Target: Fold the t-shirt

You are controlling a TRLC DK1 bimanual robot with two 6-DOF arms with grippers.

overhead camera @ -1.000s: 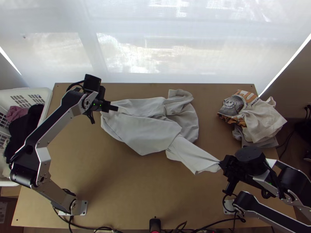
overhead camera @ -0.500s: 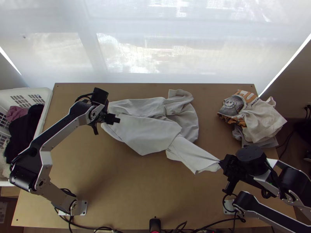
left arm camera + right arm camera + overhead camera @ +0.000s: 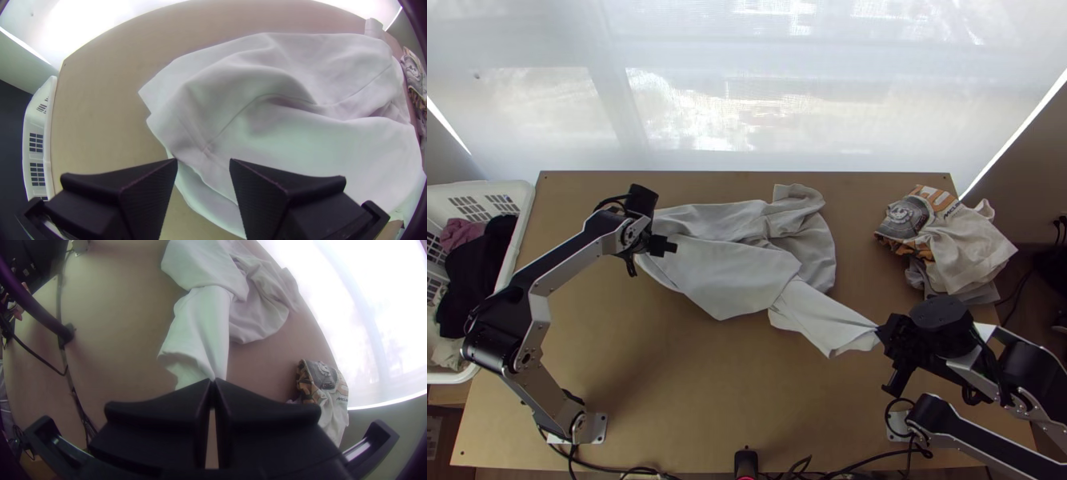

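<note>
A pale t-shirt [image 3: 735, 276] lies rumpled on the counter [image 3: 691, 400]. The right gripper [image 3: 881, 334] has its fingers clenched on one gathered end; the left gripper's [image 3: 667, 246] fingers stand apart at the opposite end.

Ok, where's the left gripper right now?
In the top view, the left gripper is open at the left end of the shirt, the end nearer the basket.
</note>
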